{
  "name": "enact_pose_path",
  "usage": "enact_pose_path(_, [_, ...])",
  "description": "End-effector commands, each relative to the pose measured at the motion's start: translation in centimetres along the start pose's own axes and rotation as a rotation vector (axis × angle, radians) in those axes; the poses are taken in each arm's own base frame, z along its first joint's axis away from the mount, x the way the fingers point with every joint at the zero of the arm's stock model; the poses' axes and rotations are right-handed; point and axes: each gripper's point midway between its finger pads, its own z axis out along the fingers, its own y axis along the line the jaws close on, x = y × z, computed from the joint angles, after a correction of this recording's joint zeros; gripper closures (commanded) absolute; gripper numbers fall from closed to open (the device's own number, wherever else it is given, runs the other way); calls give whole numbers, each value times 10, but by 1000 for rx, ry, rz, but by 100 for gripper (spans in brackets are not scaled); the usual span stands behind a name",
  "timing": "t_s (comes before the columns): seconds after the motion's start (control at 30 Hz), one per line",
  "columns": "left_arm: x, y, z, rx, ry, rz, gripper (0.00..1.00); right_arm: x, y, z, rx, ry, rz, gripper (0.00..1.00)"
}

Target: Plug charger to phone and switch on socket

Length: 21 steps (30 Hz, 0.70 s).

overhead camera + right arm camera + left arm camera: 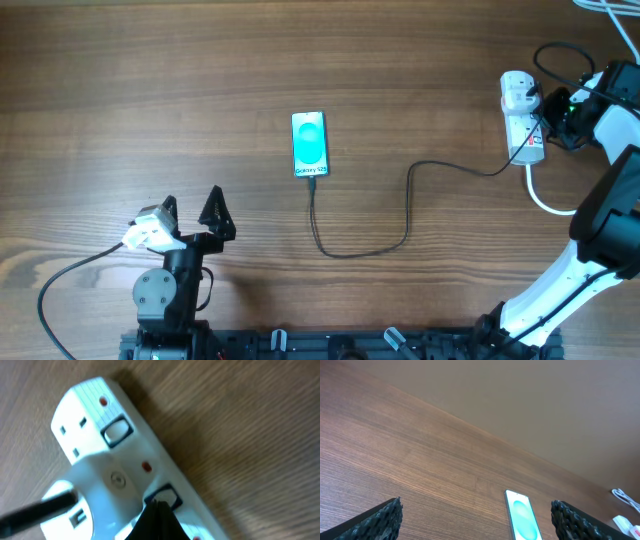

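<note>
Right gripper has its fingers pinched together on nothing, forming one dark tip. That tip rests against a rocker switch on the socket directly beneath it. Just beyond the tip sits a red dot, and farther along is a second rocker. To one side of the tip, a white plug body sits in the strip with the black charger cable leading out of it. The cable loops across the table, well away from this gripper, and meets the phone at its "Galaxy" end. Left gripper hangs spread wide and empty, with the phone ahead of it, slightly to its right and well apart.
</note>
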Motion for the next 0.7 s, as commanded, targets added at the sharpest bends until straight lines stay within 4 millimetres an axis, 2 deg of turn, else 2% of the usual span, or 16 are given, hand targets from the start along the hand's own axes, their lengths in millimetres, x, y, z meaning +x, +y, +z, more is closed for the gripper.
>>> enact_pose_path(0.0, [1,-1,0,10,-1,16,0,30,-3,20,-4,107,2,96])
enact_pose_path(0.47, [1,-1,0,10,-1,16,0,39,8,23,-21,135,-69,96])
enact_pose_path(0.67, [1,-1,0,10,-1,16,0,44,20,22,-94,158,-91,96])
